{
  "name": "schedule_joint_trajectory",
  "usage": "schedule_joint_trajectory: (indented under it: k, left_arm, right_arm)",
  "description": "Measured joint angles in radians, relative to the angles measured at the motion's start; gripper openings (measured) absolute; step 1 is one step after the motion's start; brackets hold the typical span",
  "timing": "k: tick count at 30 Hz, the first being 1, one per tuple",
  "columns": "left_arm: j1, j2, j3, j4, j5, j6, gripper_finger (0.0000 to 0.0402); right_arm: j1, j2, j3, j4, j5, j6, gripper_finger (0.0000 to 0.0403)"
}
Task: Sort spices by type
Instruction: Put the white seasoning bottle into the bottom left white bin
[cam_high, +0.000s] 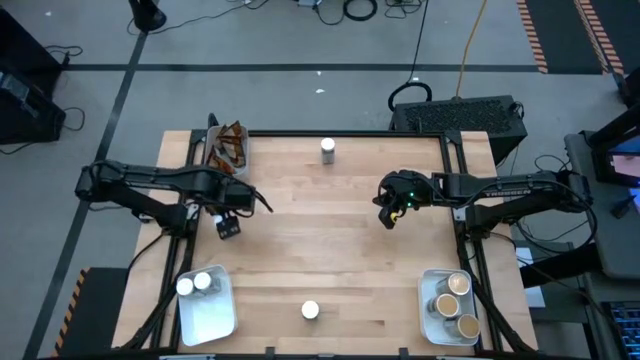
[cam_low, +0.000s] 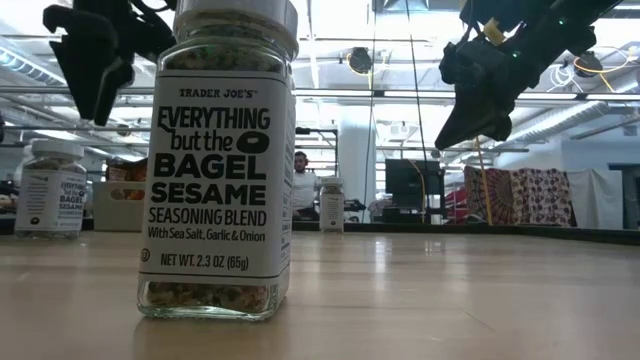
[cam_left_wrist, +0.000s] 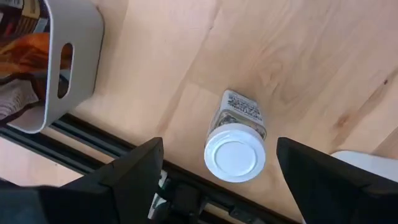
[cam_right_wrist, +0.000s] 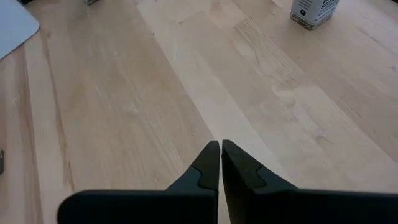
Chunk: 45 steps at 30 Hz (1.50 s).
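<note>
Wooden table (cam_high: 330, 230) is seen from above, and clock directions are read on that view. At ten o'clock a tray of dark sachets (cam_high: 228, 146) is set; just below it the left gripper (cam_high: 228, 226) is held well above the table with its fingers (cam_left_wrist: 134, 171) wide apart and empty, and a white-lidded jar (cam_left_wrist: 236, 150) is framed between them in the wrist view, though which jar that is cannot be told. At seven o'clock two such jars are gathered in a white tray (cam_high: 205, 315); strays are left at twelve (cam_high: 327, 149) and six (cam_high: 310, 310). Right of centre the right gripper (cam_high: 390, 214) is hung above bare wood, tips together on nothing. At five o'clock the tan-lidded jars (cam_high: 452, 303) are already trayed. Collection of the white-lidded strays is judged to be in hand; next, a descent around a jar and a firm closure would be needed.
</note>
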Motion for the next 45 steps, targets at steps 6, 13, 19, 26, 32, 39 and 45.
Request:
schedule_joint_trajectory:
  k: [6, 13, 19, 26, 32, 39, 45]
  left_arm:
    - [-0.002, 0.001, -0.001, 0.006, 0.057, -0.036, 0.0318]
    - [-0.002, 0.003, -0.087, 0.026, 0.092, -0.044, 0.0318]
    - [-0.002, 0.003, -0.180, 0.055, 0.093, -0.036, 0.0318]
    - [-0.002, 0.002, -0.228, 0.132, 0.112, -0.008, 0.0318]
    - [-0.002, 0.002, -0.228, 0.135, 0.111, -0.007, 0.0318]
    - [-0.002, 0.002, -0.228, 0.134, 0.111, -0.006, 0.0289]
    - [-0.002, 0.002, -0.227, 0.133, 0.111, 0.012, 0.0214]
  right_arm:
    - [0.000, 0.000, 0.000, 0.000, 0.000, 0.000, 0.0000]
    - [0.000, 0.000, 0.000, 0.000, 0.000, -0.007, 0.0000]
    - [0.000, 0.000, 0.000, 0.000, 0.000, -0.008, 0.0000]
    - [0.000, 0.000, 0.000, 0.000, 0.000, -0.007, 0.0000]
    - [0.000, 0.000, 0.000, 0.000, 0.000, -0.008, 0.0000]
    - [0.000, 0.000, 0.000, 0.000, 0.000, -0.015, 0.0000]
    - [0.000, 0.000, 0.000, 0.000, 0.000, -0.015, 0.0000]
